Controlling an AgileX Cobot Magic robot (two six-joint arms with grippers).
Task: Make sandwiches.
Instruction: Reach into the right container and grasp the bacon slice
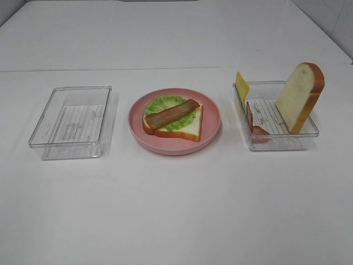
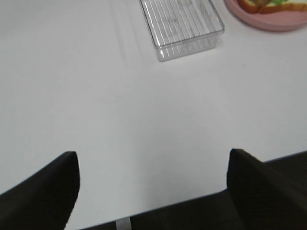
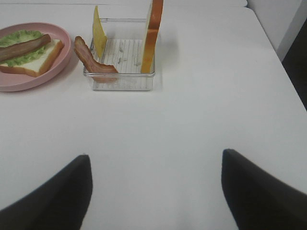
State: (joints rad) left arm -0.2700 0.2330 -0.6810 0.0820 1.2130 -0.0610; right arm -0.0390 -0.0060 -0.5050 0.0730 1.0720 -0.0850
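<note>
Both grippers stand spread wide and hold nothing. The left gripper [image 2: 152, 154] and the right gripper [image 3: 154, 155] hover above the tabletop [image 1: 176, 210], well apart from the food. On the pink plate [image 1: 176, 149] a bread slice [image 1: 186, 130] lies flat, topped with lettuce [image 1: 164, 103] and a bacon strip [image 1: 172, 113]. At the plate's 3 o'clock, a clear tray [image 1: 278, 142] holds the second bread slice [image 1: 300, 96] upright, with cheese [image 1: 241, 85] and bacon [image 1: 253, 120] leaning against its wall.

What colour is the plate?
The plate is pink; the exterior high view shows it best.
</note>
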